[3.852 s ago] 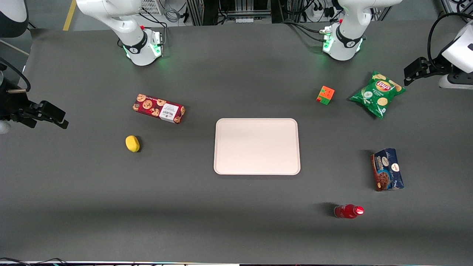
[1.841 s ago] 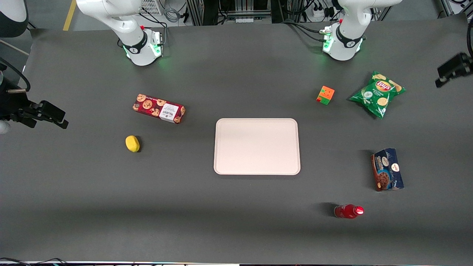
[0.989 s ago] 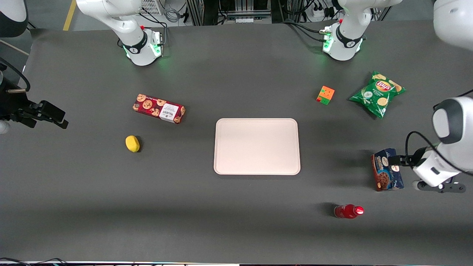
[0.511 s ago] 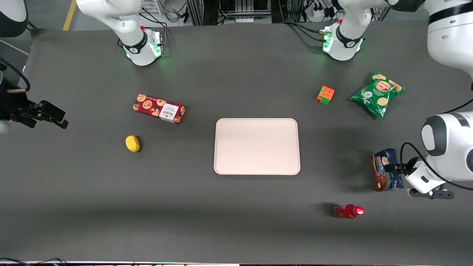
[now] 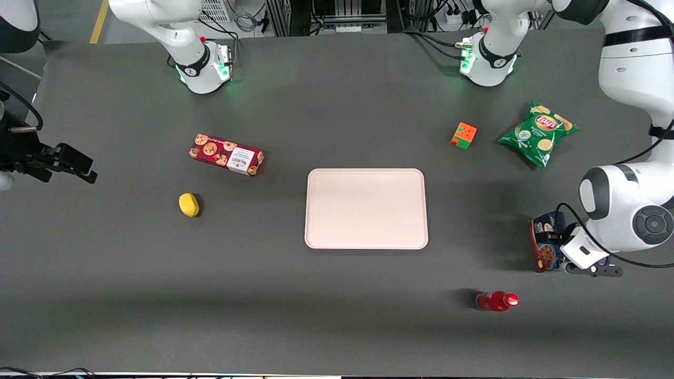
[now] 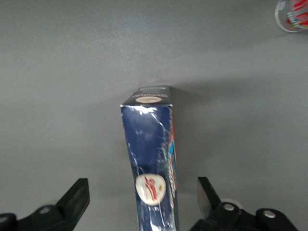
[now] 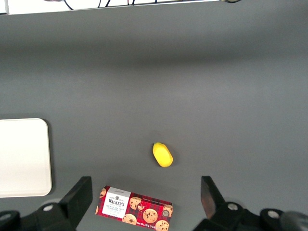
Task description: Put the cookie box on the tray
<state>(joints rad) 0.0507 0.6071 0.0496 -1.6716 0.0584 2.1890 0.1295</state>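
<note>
The cookie box (image 5: 544, 247), navy with a brown cookie picture, lies on the table toward the working arm's end, well apart from the tray (image 5: 366, 208). My left gripper (image 5: 560, 245) hangs just above the box, and the arm's wrist covers part of the box in the front view. In the left wrist view the gripper (image 6: 142, 199) is open. Its dark fingers (image 6: 76, 196) stand on either side of the cookie box (image 6: 150, 159) with a gap to each. The pale tray holds nothing.
A red bottle (image 5: 496, 301) lies nearer the front camera than the cookie box, and it also shows in the left wrist view (image 6: 293, 14). A green chip bag (image 5: 538, 134) and a colour cube (image 5: 464, 136) lie farther back. A red cookie box (image 5: 226, 154) and a lemon (image 5: 188, 205) lie toward the parked arm's end.
The left arm swung in from the table's edge and came down over the cookie box, ending with its open fingers on either side of it. The box has not moved.
</note>
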